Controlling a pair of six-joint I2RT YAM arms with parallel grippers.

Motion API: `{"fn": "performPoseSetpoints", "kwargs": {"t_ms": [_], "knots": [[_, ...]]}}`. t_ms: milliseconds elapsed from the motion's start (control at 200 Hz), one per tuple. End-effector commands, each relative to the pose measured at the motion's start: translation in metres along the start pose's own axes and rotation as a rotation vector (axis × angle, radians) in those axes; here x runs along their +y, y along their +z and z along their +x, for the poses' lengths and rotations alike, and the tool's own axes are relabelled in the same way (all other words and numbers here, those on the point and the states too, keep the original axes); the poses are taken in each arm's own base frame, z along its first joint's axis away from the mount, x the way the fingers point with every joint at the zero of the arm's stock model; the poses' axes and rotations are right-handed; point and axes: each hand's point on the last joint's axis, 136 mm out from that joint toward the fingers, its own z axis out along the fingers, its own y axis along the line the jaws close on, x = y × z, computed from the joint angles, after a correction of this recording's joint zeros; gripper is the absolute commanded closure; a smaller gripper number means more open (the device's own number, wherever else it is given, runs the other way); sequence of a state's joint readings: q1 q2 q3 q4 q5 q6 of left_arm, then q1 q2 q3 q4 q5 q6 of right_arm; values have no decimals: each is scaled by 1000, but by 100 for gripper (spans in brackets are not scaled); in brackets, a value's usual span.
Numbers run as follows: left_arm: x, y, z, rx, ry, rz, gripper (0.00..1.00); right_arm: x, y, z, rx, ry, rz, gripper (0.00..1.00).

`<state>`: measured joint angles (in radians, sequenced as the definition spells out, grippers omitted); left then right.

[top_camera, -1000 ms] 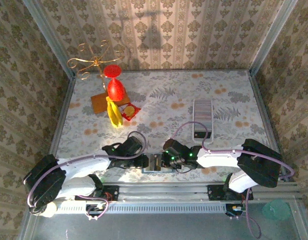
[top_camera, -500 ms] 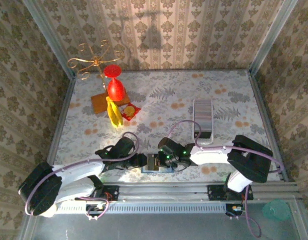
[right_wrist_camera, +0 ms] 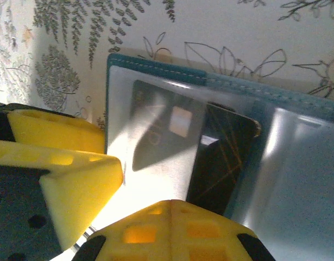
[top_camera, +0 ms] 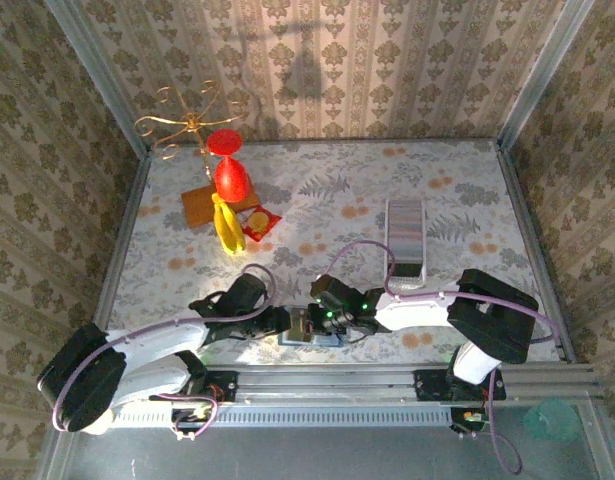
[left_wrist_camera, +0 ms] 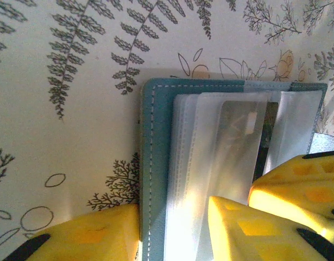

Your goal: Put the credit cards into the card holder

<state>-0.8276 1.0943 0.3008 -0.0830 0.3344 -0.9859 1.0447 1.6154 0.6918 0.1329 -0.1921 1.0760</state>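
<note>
Seating the card calls for a straight push along the sleeve, not a press downward. The card holder lies open on the counter at its near edge, between the two claws.

The left claw stands part-way open. One finger rests on the counter just beside the teal cover and the other lies over the clear sleeves. Whether it bears down on them cannot be told.

The right claw is closed at the near end of the dark credit card. Its own finger hides whether the card edge is pinched. The chip end of the card looks dulled beneath sleeve film and the rest shows dark and glossy, so the card appears partly inserted.

Recommended handling:
- Steady the cover with the left claw so the holder cannot slide on the counter.
- Square the card's long edges to the pocket sides before pushing, since a skewed corner is likely to catch on the seam.
- Drive the card flat and in line until its trailing edge clears the sleeve mouth.
- Avoid lifting, which may pull the film up with the card.
</note>
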Motion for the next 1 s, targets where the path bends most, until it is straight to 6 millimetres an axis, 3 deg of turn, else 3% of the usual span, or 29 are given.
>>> {"fn": "performPoseSetpoints", "kwargs": {"t_ms": [0, 120, 305, 465, 655, 995], "knots": [[-22, 3, -1, -4, 14, 135, 62, 6, -1, 1, -11, 0, -44, 100], [-20, 0, -2, -23, -5, 149, 63, 1, -3, 3, -8, 7, -27, 100], [-13, -5, -2, -45, -24, 146, 62, -9, -27, -4, -78, -12, 41, 100], [-14, -7, -2, -52, -22, 143, 62, -33, -36, -5, -101, -2, 160, 100], [-13, -6, -2, -50, -27, 141, 62, -40, -27, -4, -76, -2, 200, 100], [-16, -6, -4, -58, -33, 150, 62, -33, 2, 4, 27, -23, 189, 100]]}}
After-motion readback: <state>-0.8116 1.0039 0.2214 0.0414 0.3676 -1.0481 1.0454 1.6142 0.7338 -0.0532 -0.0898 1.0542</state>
